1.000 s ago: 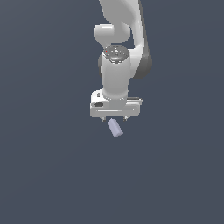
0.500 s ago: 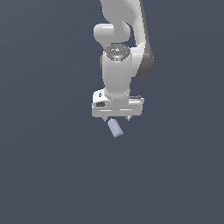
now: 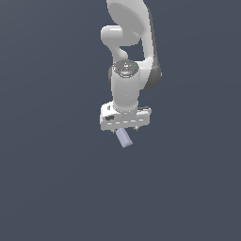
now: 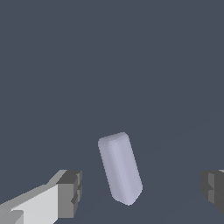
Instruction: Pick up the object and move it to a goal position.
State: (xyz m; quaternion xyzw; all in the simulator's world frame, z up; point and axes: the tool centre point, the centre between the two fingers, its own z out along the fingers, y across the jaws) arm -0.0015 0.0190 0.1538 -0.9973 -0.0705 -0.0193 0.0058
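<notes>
Bare simulator scene (flat grey ground (image 3: 52,188))

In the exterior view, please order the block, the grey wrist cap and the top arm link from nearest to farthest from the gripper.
1. Block: just under the open gripper, between its fingers.
2. Grey wrist cap: above the gripper.
3. Top arm link: at the view's upper edge.
</notes>
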